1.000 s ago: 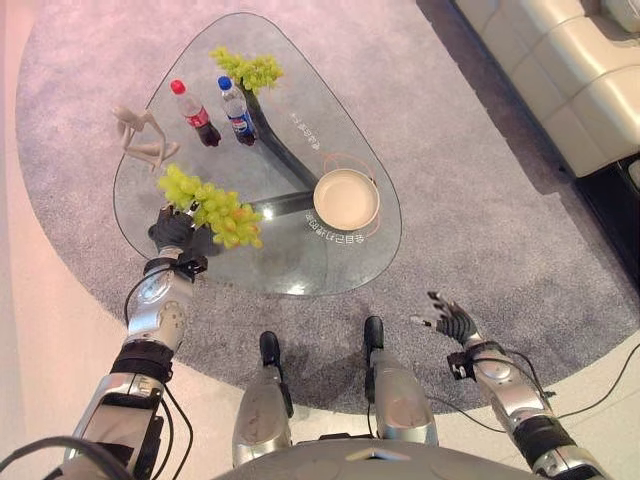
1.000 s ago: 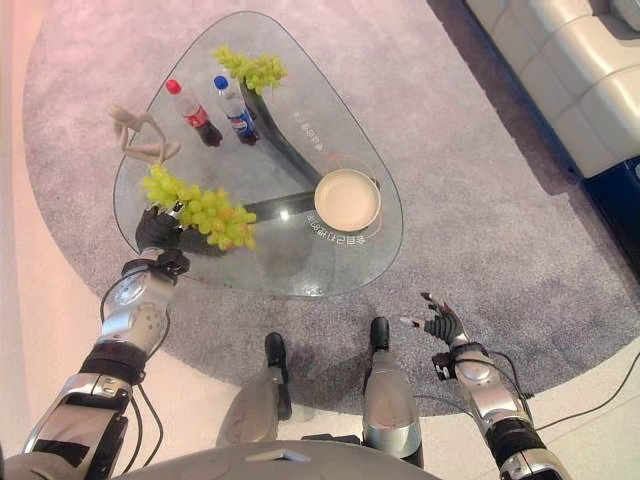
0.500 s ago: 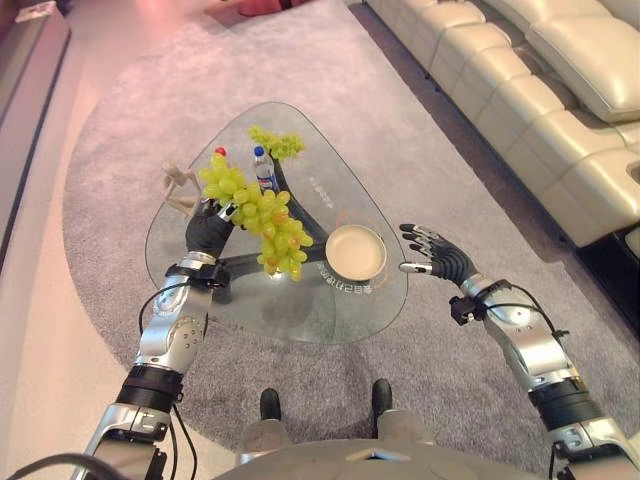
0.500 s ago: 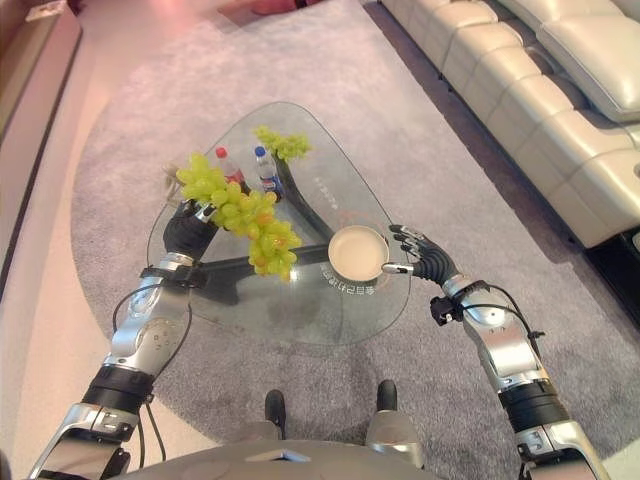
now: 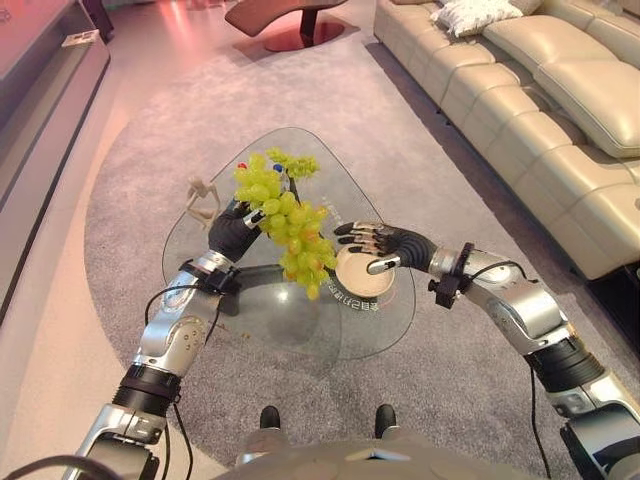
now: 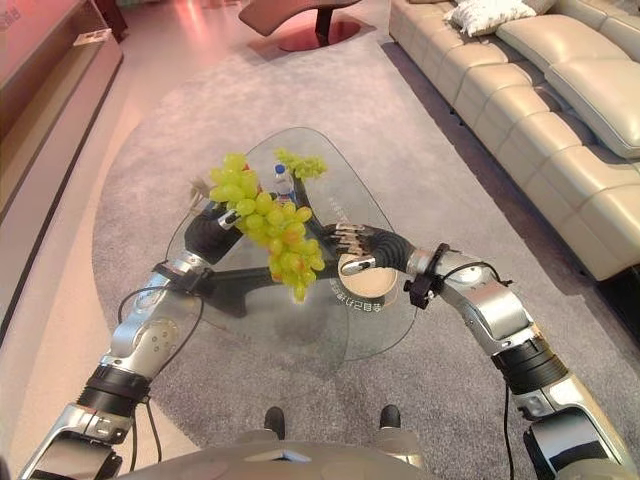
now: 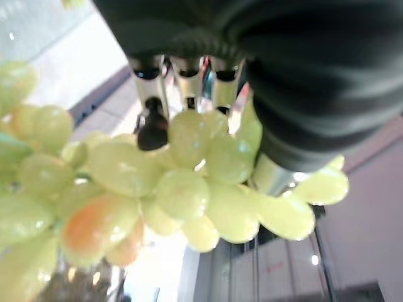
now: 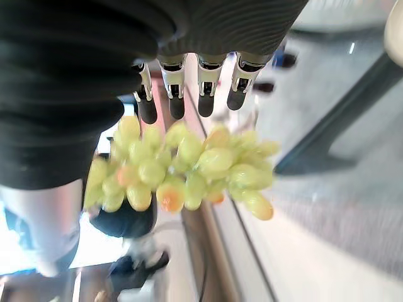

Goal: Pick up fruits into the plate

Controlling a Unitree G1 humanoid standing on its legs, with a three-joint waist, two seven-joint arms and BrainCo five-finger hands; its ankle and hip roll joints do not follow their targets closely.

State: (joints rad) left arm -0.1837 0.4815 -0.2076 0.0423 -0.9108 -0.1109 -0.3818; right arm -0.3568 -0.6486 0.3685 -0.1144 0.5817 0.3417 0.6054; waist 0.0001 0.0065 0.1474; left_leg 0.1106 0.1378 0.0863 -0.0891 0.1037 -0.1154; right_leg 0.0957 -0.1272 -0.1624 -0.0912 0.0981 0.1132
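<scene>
My left hand (image 5: 236, 231) is shut on the stem end of a big bunch of green grapes (image 5: 288, 226) and holds it in the air over the glass table (image 5: 250, 310). The bunch hangs down beside the cream plate (image 5: 366, 279), its tip left of the rim. My right hand (image 5: 388, 244) is open above the plate, its straight fingers (image 8: 175, 104) reaching toward the grapes (image 8: 189, 165) without touching them. In the left wrist view the grapes (image 7: 157, 182) press against my fingers (image 7: 152, 129). A second, smaller green bunch (image 5: 296, 163) lies at the table's far end.
A cola bottle (image 6: 283, 183) stands on the table behind the held bunch, and a pale figurine (image 5: 200, 199) on the far left edge. The table sits on a grey round rug (image 5: 130, 150). A cream sofa (image 5: 520, 100) runs along the right.
My left hand has carried the grapes higher and rightward to the plate. My right hand has come in over the plate toward the bunch. The camera has tilted up.
</scene>
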